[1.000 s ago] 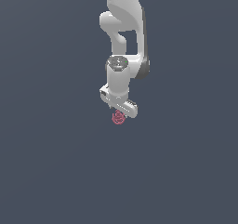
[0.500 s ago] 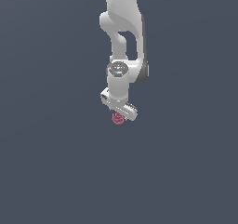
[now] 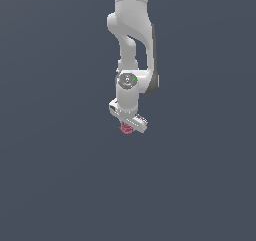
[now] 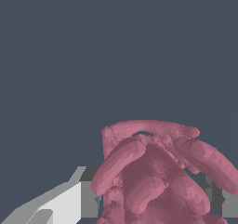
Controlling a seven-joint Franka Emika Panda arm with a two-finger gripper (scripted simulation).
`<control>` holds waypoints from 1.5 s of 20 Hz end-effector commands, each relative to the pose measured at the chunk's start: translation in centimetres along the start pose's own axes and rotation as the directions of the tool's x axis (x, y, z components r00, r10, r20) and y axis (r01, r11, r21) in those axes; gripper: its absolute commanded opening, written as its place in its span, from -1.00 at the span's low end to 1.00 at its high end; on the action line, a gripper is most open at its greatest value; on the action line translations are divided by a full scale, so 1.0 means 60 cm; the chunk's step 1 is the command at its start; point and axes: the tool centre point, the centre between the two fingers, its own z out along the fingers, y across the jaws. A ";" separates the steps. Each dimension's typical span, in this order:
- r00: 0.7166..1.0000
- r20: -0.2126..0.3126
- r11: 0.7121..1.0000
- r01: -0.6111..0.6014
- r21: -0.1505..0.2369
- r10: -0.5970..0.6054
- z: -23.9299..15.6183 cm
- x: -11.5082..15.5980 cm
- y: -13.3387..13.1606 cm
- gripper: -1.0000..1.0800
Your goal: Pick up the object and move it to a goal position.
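Pinkish-red object [image 3: 126, 129] sits directly under the white gripper [image 3: 127, 126], at the lower end of the white arm [image 3: 131, 45] that comes down from the top of the exterior view. In that view it is only a small roundish lump, much smaller than the gripper body above it, and partly covered by it. The wrist view shows it large [image 4: 158, 176]: the surface is bumpy and made of thick, rounded strands that curve and cross over each other, with darker hollows between them. A grey and white finger [image 4: 74, 200] is at one side of the lump, and a dark grey finger part shows at its other side. The fingers are open around the object and do not hold it yet. Around it there is only a plain dark grey-blue background [image 3: 55, 175].
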 end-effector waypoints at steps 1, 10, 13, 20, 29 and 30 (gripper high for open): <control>1.000 0.000 1.000 -0.001 -0.001 0.001 0.002 0.000 0.001 -1.00; 1.000 0.000 1.000 0.000 0.001 0.000 0.000 0.000 0.000 -1.00; 1.000 0.000 1.000 0.000 0.001 0.000 -0.002 0.001 0.009 -1.00; 1.000 0.000 1.000 0.000 0.001 0.000 -0.018 0.010 0.074 -1.00; 1.000 0.001 1.000 -0.001 0.001 0.001 -0.052 0.034 0.212 -1.00; 1.000 0.001 1.000 -0.001 0.001 0.001 -0.055 0.036 0.225 -1.00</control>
